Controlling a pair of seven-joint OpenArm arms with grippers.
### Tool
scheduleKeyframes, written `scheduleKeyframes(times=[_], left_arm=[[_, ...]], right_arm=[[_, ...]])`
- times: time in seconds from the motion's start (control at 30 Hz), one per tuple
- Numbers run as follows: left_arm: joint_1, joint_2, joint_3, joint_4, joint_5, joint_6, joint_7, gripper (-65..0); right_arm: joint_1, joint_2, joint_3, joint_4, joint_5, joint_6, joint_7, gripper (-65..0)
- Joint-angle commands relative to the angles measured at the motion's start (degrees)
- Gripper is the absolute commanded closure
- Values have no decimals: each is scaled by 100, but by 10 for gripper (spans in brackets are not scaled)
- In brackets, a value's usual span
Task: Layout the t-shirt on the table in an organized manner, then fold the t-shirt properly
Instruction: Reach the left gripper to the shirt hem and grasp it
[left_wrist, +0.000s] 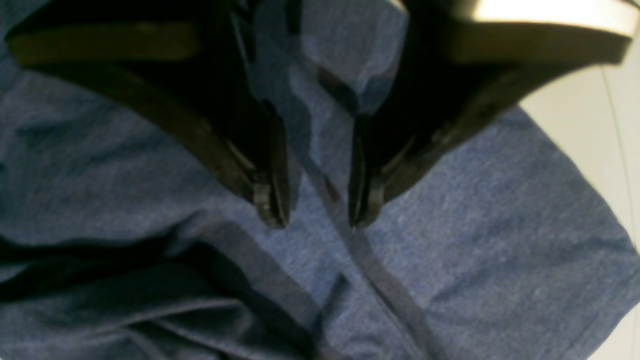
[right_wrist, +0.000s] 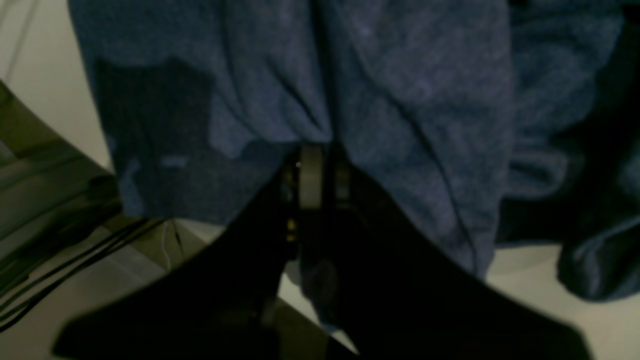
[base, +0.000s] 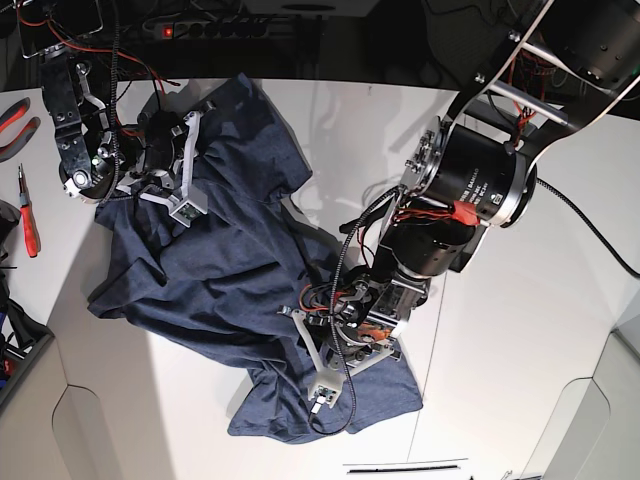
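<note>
The soft, light t-shirt (base: 210, 270) suits hem grasps: right end effector (right_wrist: 310, 175) pinches it, left end effector (left_wrist: 312, 220) hovers spread above it.

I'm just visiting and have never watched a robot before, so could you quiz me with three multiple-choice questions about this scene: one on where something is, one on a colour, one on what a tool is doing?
1. Where does the t-shirt lie?
A. Crumpled on the table
B. Folded neatly in a square
C. On the floor

2. What colour is the t-shirt?
A. Red
B. Heathered navy blue
C. White

3. What is the right tool doing?
A. Hanging open, far from the cloth
B. Holding a screwdriver
C. Shut on a bunch of the t-shirt

Answers:
1. A, the base view shows it rumpled across the white tabletop.
2. B, every view shows blue-grey fabric.
3. C, the right wrist view shows cloth gathered into its closed tips, while the left tool stands open over the shirt.
</note>
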Motion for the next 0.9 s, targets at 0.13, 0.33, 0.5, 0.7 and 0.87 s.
scheduleKeyframes(times=[0.13,0.33,0.5,0.7,0.87], left_arm=[[-203,68,-11,79,-13,-15,-166,-206],[-186,68,-11,79,-13,-15,-166,-206],[-125,68,-11,79,-13,-15,-212,-205],[-26,63,-11,81,-9,-13,-431,-39],[-28,-37,-11,376,-9,-9,-111,0]], right_arm=[[-31,33,-4,-4,-74,39,-229,0],[-33,33,-4,-4,-74,39,-229,0],[-31,31,-4,-4,-76,39,-229,0],[-31,33,-4,-4,-74,39,-227,0],[-31,33,-4,-4,-76,37,-227,0]])
